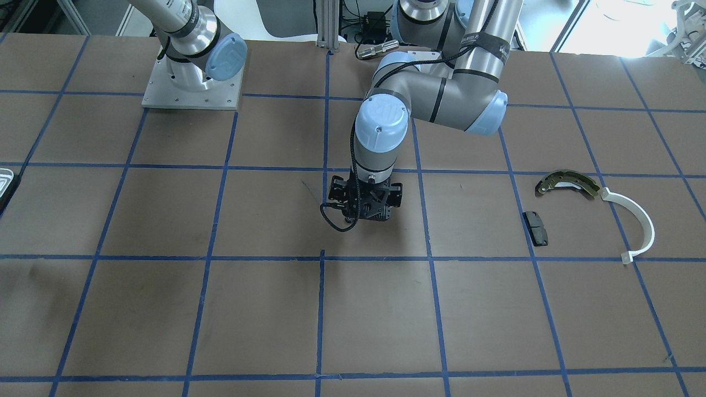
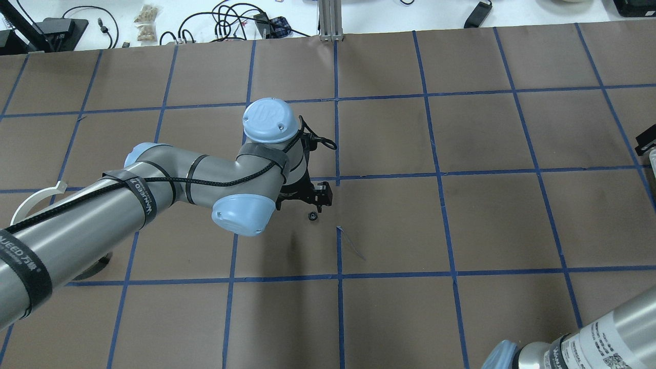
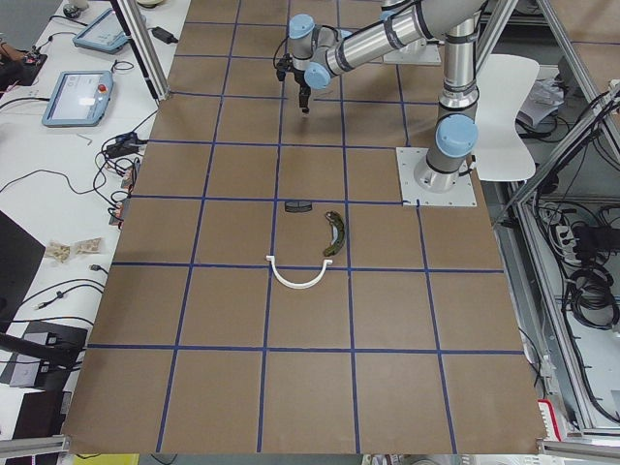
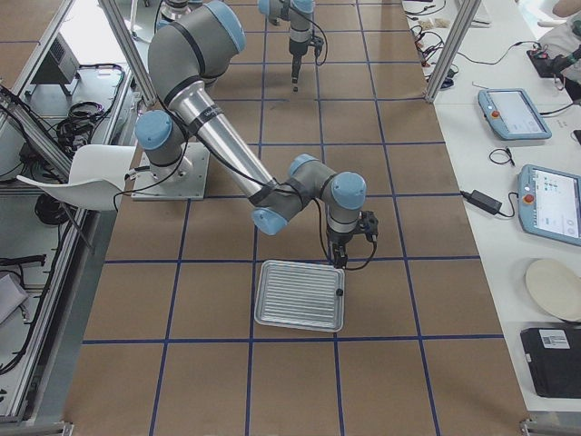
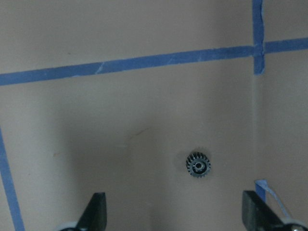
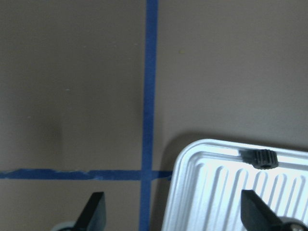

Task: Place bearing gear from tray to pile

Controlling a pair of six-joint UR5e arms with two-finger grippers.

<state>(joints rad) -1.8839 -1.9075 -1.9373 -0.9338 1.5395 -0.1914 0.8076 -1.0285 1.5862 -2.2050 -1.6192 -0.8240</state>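
A small dark bearing gear (image 5: 198,166) lies on the brown table between and just ahead of the open fingers of my left gripper (image 5: 175,216). It also shows in the overhead view (image 2: 311,216), beside the left gripper (image 2: 313,197) near the table's middle. A second dark gear (image 6: 260,158) rests at the rim of the silvery ribbed tray (image 6: 216,187). My right gripper (image 6: 174,216) hovers open and empty over the tray's corner. The pile sits apart: a brass brake shoe (image 1: 568,182), a white half-ring (image 1: 634,220) and a dark pad (image 1: 535,227).
Blue tape lines grid the brown table. The tray (image 4: 300,295) lies near the table's right end, with only a sliver of it (image 1: 4,184) in the front view. The right arm's base plate (image 1: 190,91) stands at the robot side. Tablets and cables lie beyond the far edge.
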